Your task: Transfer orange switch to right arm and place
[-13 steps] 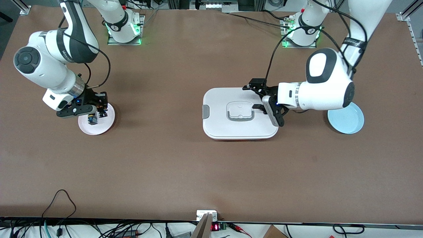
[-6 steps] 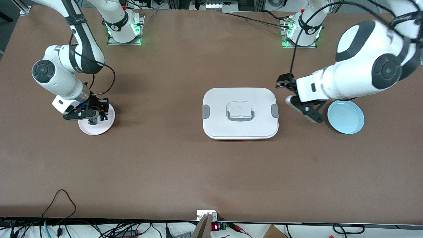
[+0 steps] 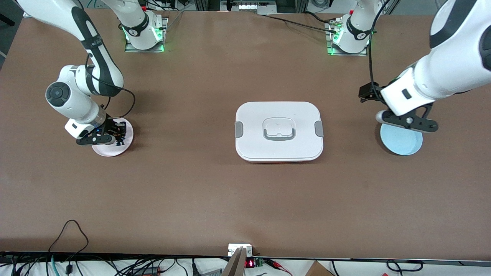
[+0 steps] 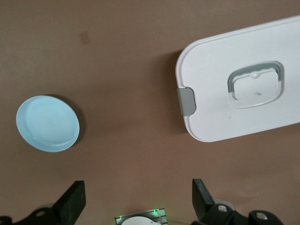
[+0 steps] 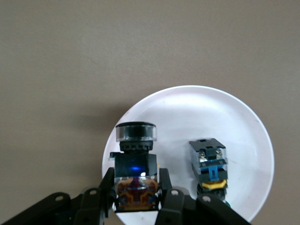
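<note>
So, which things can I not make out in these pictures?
- Front view: the right gripper covers the second switch on the white plate, and only part of the held one shows there.
- Right wrist view: the held switch sits over the plate; whether it touches cannot be told. The second switch has its cap turned away, colour unclear.
- Left wrist view: the left gripper is cut by the edge.
- White box: lid shut, contents hidden.
- Blue plate: partly under the left gripper.

The orange switch (image 5: 135, 168), a small black block with orange-tan base and a round dark cap, is clamped between the closed fingers of the right gripper (image 5: 137, 199), over the white saucer (image 5: 243, 140) toward the right arm's end.
</note>
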Motion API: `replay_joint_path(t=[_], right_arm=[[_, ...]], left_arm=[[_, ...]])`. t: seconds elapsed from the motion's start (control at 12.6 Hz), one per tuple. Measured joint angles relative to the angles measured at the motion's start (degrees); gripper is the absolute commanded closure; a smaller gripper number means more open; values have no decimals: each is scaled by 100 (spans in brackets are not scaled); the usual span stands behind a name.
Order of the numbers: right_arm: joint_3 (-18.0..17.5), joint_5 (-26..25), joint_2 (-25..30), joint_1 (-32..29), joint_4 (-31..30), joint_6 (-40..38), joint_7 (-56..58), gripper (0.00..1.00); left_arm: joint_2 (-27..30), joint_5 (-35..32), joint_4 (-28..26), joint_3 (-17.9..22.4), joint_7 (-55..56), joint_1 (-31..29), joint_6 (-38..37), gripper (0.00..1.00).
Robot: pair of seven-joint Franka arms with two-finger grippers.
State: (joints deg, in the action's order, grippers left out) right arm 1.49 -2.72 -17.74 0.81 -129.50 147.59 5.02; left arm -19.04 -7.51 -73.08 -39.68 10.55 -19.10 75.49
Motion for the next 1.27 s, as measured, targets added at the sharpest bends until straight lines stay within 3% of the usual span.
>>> replay_joint_path(t=[0.48,0.56,0.64,0.72,0.8,1.03,1.27], right_arm=[[12,0,-230,-80,-15,46,0,85],[13,0,-229,-90,-20,46,0,71],[13,0,-225,-101,-27,46,0,47],[13,0,-221,-110,-34,46,0,10],[13,0,-220,-117,-45,46,0,0],[13,0,-159,-126,-45,42,-54,0],[-16,0,342,-86,115,-298,-108,0]], left_arm=[[3,-130,88,180,239,-119,-4,0],[18,-21,78,461,269,-40,197,0],[94,242,16,968,271,113,498,0],[269,519,-182,1522,253,283,803,0],[547,670,-528,1978,231,450,1127,0],[1616,747,-1706,2804,215,1080,1664,0],[2227,747,-2336,3402,104,1755,1648,0]])
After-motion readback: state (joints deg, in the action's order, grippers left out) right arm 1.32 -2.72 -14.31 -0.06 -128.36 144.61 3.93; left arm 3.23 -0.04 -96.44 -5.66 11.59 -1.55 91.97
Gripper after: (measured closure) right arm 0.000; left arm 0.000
